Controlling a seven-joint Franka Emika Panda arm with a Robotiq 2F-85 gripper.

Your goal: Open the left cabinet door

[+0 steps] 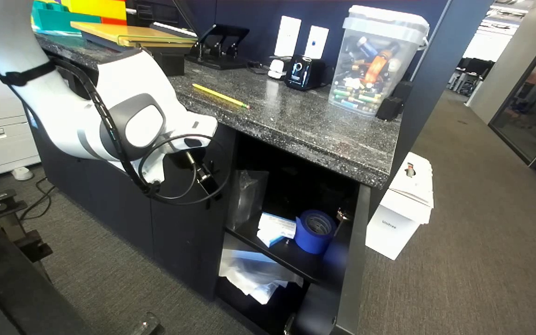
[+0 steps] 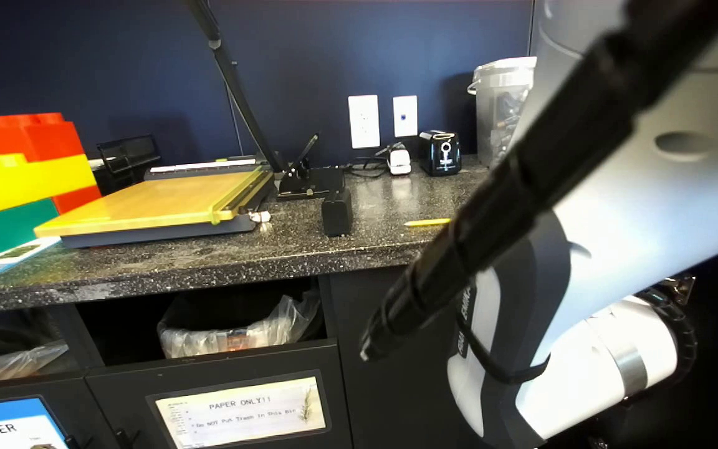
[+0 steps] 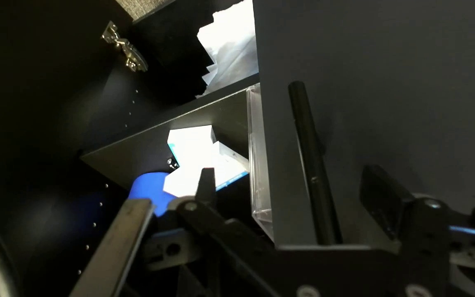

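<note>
The left cabinet door [image 1: 182,237] is a plain matte black panel and looks closed. It fills the right of the wrist view [image 3: 386,95]. Its black bar handle [image 3: 309,152] stands near the door's free edge. My gripper [image 3: 289,179] is open, with one finger on each side of the handle in the wrist view and neither touching it. One finger overlaps the open compartment beyond the door's edge; the other is in front of the door face. In an exterior view the gripper [image 1: 205,179] is close to the door's upper part. The arm hides the gripper in an exterior view.
The neighbouring door [image 1: 354,270] stands open. Its compartment holds blue tape [image 1: 312,232], white boxes [image 1: 275,228] and plastic bags [image 1: 254,274]. The granite counter [image 1: 291,125] overhangs above, with a pencil [image 1: 221,96] and battery bin [image 1: 370,65]. A white box [image 1: 396,223] stands on the floor.
</note>
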